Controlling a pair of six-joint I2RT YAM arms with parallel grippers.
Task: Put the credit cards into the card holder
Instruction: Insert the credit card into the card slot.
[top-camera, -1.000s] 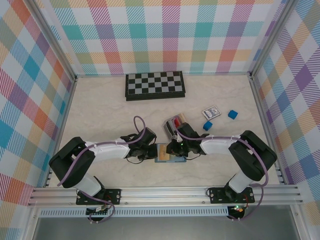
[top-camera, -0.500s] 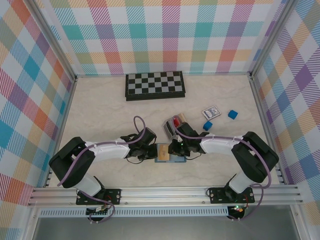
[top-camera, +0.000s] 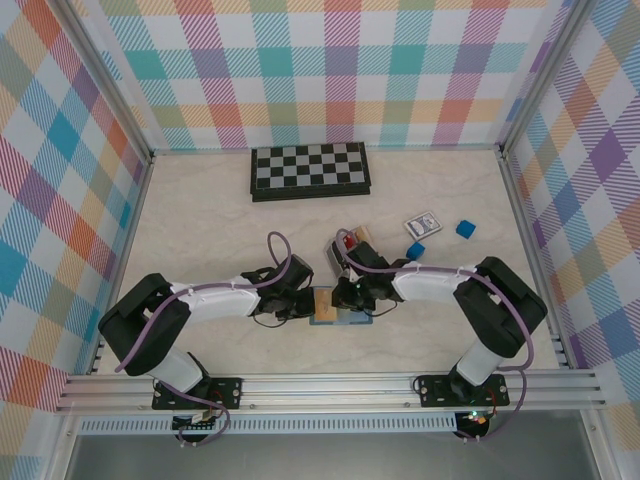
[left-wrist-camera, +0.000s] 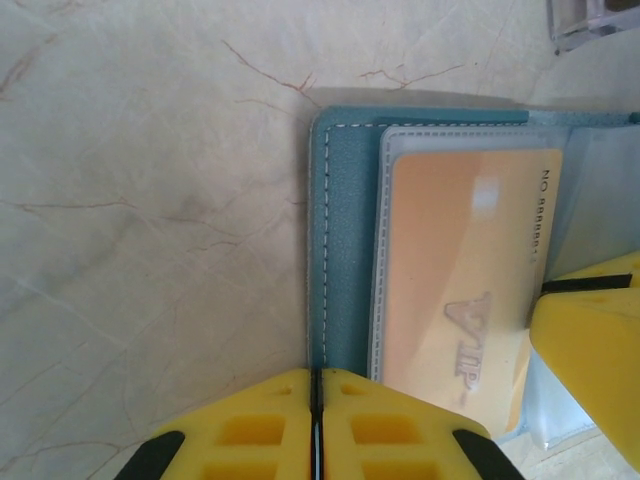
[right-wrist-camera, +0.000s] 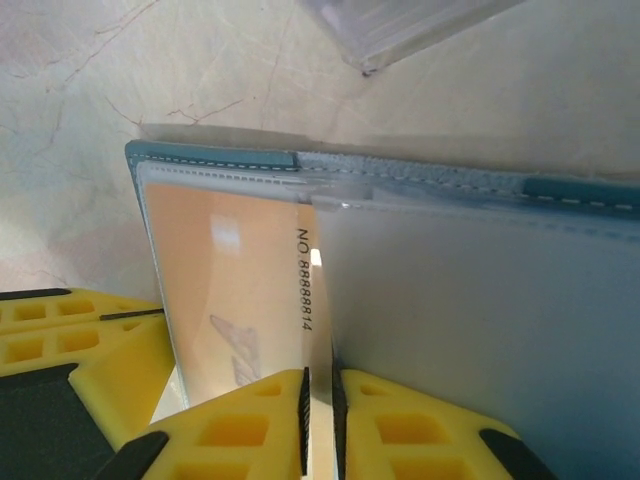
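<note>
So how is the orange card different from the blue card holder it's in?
The orange card is orange with VIP and a number on it; the card holder is teal with pale stitching. The orange card is smaller, so the card holder's border shows around it. The card is tucked in a clear pocket; the holder lies open on the table. Both are flat rectangles.

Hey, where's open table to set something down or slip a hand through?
Free: the wide left stretch between chessboard, left wall and left arm; the far right corner beyond the patterned card and blue cubes. Crowded: near centre, where left gripper and right gripper meet at the card holder, clear box just behind.
</note>
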